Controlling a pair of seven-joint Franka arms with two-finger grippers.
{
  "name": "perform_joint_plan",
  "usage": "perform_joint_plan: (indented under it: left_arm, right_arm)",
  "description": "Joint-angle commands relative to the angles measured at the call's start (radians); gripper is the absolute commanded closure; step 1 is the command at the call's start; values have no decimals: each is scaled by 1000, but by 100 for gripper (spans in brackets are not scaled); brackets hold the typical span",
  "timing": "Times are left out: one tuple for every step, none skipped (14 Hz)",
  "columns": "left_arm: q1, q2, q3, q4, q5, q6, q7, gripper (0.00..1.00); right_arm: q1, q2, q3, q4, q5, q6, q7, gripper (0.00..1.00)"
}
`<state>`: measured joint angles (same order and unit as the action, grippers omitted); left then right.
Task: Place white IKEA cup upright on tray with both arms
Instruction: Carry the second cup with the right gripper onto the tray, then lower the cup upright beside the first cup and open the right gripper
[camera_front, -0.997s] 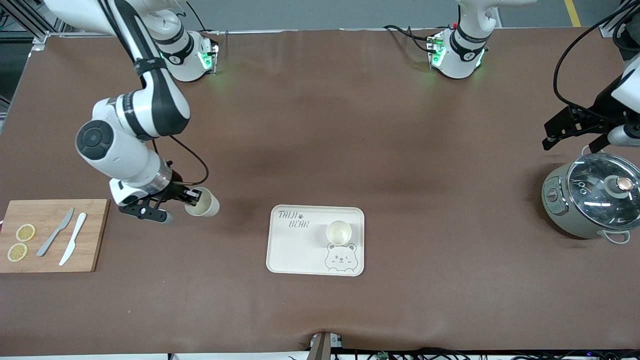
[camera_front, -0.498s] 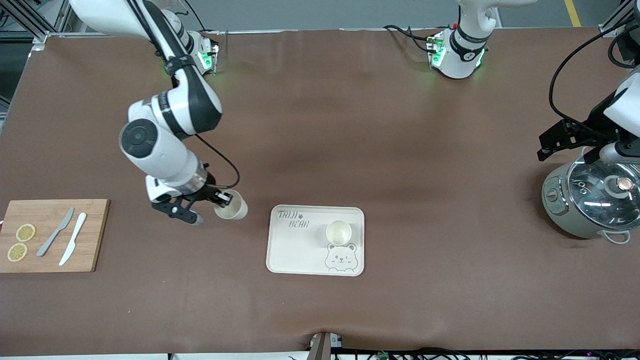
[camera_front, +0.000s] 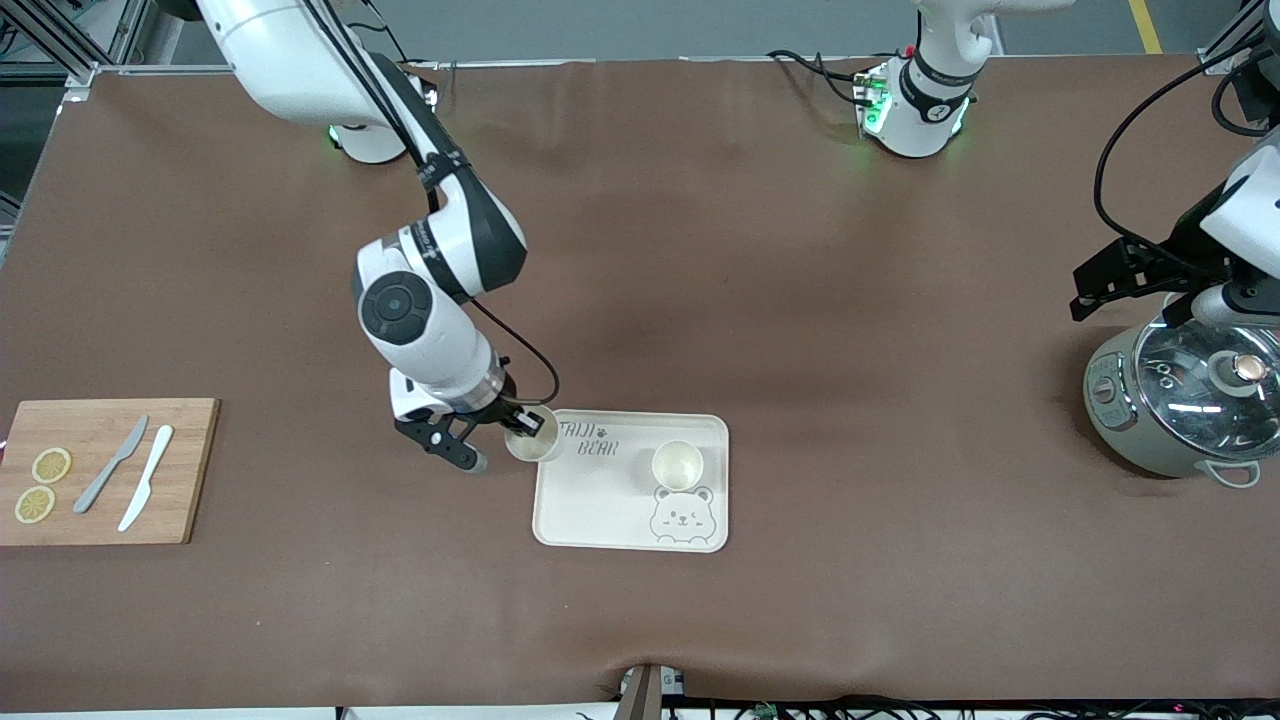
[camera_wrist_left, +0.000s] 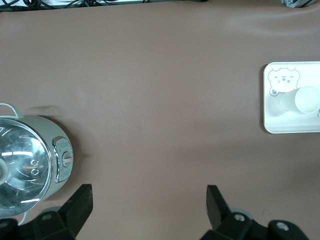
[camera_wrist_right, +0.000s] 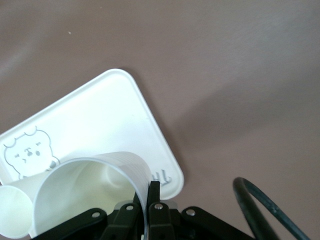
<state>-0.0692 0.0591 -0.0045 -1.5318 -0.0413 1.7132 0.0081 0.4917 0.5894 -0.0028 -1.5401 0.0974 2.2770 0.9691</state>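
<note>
Desk (camera_front: 700, 250), brown covering, carrying the following; tray (camera_front: 600, 500) — cream-white, rounded corners, grey "TAIJI BEAR" lettering and a winking bear drawing, lying flat near the middle of the desk, toward the front camera; white cup (camera_front: 677, 465), upright and mouth up, standing on the tray just above the bear drawing, also seen in the left wrist view (camera_wrist_left: 306, 100); second white cup (camera_front: 530, 442), tilted, pinched at its rim by the right gripper (camera_front: 520, 425), held over the tray's corner by the lettering, at the edge toward the right arm's end of the desk; in the right wrist view this cup (camera_wrist_right: 90, 192) shows its open mouth, one finger (camera_wrist_right: 153, 202) inside the rim and the wall clamped between the fingers, the tray (camera_wrist_right: 100, 115) lying beneath; left gripper (camera_front: 1135, 280), fingers spread wide and holding nothing, hanging above the desk beside the cooker at the left arm's end, that arm waiting; cooker (camera_front: 1180, 400) — grey-green pot with a glass lid; wooden cutting board (camera_front: 180, 470) at the right arm's end, bearing a grey knife (camera_front: 110, 465), a white knife (camera_front: 146, 477) and two lemon slices (camera_front: 50, 465).
</note>
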Motion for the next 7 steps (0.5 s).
perform_joint_plan:
  left_arm:
    - [0,10,0,24,-3,-21,19,0]
    - [0,11,0,24,-3,-21,19,0]
    - [0,18,0,24,-2,-21,19,0]
    - [-1,18,0,24,-2,-20,19,0]
    - [-1,19,0,24,-2,-20,19,0]
    - [-1,24,0,24,-2,-20,19,0]
    - [-1,22,0,24,-3,-20,19,0]
  right_arm:
    - [31,81,-14,93,-4,13,62,100]
    - [33,96,-14,106,-5,15,68,100]
    - [33,110,-16,113,-5,18,69,100]
    - [34,122,-17,118,-7,36,75,100]
    - [37,131,-17,118,-8,60,82,100]
    - [41,142,-17,118,-18,74,83,100]
    - [41,154,-17,120,-28,78,85,100]
